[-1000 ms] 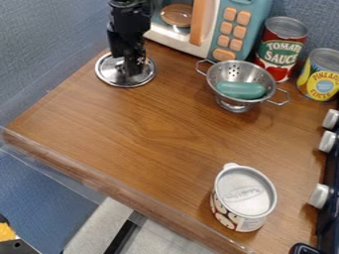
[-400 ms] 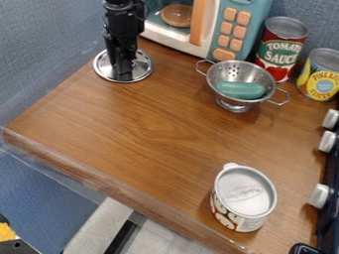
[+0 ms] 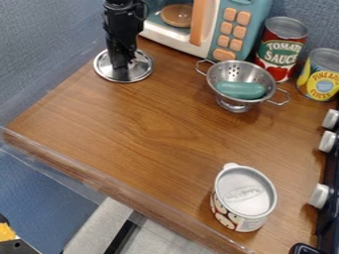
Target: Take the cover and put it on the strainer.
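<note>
The black gripper (image 3: 124,63) hangs down over the round metal cover (image 3: 121,75) at the upper left of the counter, its tips at the cover's middle. The cover looks flat on the wood, and its knob is hidden or hard to make out behind the gripper. Whether the gripper holds it, I cannot tell. To the right, in front of the microwave, stands the metal strainer (image 3: 240,74) with its two wire handles. A teal, rounded object (image 3: 240,90) lies inside its bowl.
A toy microwave (image 3: 228,30) stands behind, left of the tomato sauce can (image 3: 281,47) and the pineapple can (image 3: 320,74). A white lidded can (image 3: 244,197) is near the front right. Knobs of a black stove (image 3: 327,141) line the right edge, and wooden counter (image 3: 152,124) lies between.
The cover and gripper have shifted slightly up and left since the oldest frame. Between the last two frames the cover stays put while the gripper's lower part changes a little in pose.
</note>
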{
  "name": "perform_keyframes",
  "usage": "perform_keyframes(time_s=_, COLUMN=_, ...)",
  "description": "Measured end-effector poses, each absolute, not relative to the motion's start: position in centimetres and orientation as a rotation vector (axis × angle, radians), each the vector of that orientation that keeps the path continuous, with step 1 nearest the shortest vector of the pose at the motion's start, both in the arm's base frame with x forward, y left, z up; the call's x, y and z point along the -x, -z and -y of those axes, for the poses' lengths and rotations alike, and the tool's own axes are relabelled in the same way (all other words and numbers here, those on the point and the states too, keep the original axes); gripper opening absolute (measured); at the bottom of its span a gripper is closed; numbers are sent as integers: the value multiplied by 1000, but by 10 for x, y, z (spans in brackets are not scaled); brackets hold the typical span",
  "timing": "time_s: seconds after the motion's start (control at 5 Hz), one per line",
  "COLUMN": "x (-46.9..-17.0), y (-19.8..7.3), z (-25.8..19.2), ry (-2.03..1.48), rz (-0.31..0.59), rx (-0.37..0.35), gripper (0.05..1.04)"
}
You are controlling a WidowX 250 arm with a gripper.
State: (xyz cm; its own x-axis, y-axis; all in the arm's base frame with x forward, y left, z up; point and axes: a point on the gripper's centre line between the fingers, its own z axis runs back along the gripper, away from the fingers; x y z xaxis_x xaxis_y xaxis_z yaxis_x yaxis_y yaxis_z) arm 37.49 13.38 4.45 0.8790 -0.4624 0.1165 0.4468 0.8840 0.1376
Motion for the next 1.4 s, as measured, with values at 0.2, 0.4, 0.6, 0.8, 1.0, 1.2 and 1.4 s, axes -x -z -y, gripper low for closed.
perform_keyframes(time_s=0.2, x=-373, y=-44, z=-130, ry=477, rz=151, rx=-107, gripper=51)
perform_keyframes(time_s=0.4, x=-370, y=-47, z=-113, ry=511, rz=147, rx=-95, gripper=50)
perform_keyframes(time_s=0.6, x=-369, y=-65, z=-90, ry=560, rz=189, rx=-98, gripper=50)
perform_keyframes(time_s=0.8, x=-368, y=-94, z=-68, ry=605, rz=266, rx=-88, gripper=50)
perform_keyframes(time_s=1.0, x=-367, y=-115, z=-37, ry=679, rz=312, rx=-51, gripper=50)
perform_keyframes(time_s=1.2, x=-367, y=-122, z=-1, ry=773, rz=325, rx=-36, gripper=50)
perform_keyframes(time_s=1.4, x=-372, y=-129, z=30, ry=853, rz=336, rx=-40, gripper=50)
